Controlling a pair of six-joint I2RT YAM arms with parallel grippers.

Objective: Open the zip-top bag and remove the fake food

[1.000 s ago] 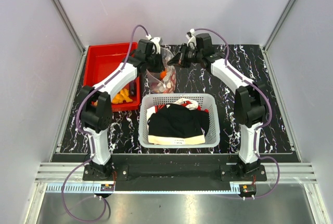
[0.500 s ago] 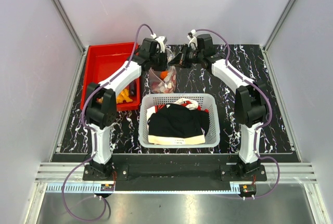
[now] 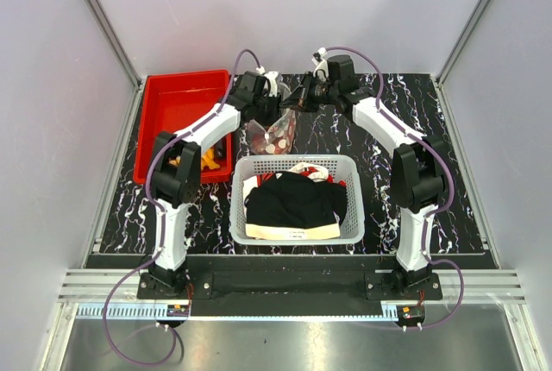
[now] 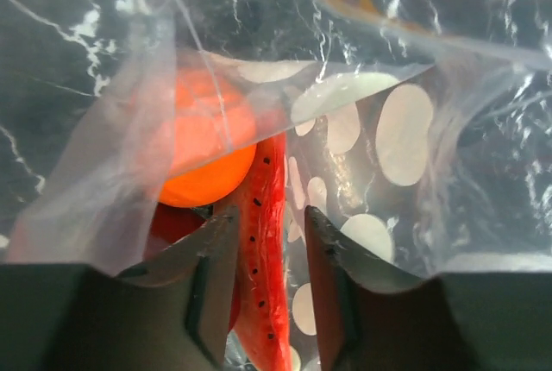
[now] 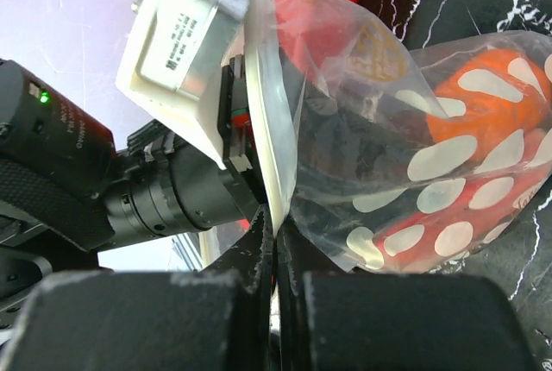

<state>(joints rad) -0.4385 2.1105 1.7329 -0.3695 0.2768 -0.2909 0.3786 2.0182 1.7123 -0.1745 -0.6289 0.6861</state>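
Observation:
The zip-top bag (image 3: pixel 278 132) hangs behind the basket, clear and crinkly, with fake food inside. My right gripper (image 3: pixel 294 101) (image 5: pixel 276 220) is shut on the bag's rim strip (image 5: pixel 269 121) and holds that edge up. My left gripper (image 3: pixel 268 110) (image 4: pixel 269 216) reaches into the bag's mouth from the left, open. Its fingers (image 4: pixel 216 259) straddle a pink-red wedge (image 4: pixel 269 242) with dark seeds; there is a gap on the right side. An orange fruit (image 4: pixel 203 147) and pale round discs (image 4: pixel 404 134) lie just beyond. Orange fruit (image 5: pixel 483 99) and a dark red piece (image 5: pixel 431 224) show through the plastic.
A red bin (image 3: pixel 177 99) stands at the back left with orange pieces (image 3: pixel 203 160) at its near end. A white mesh basket (image 3: pixel 239 207) of black and white clothes sits in front of the bag. The left wrist's camera housing (image 5: pixel 185 34) is close beside the right gripper.
The left gripper has moved down into the bag's mouth, and its jaws have parted. The right gripper kept its hold on the rim.

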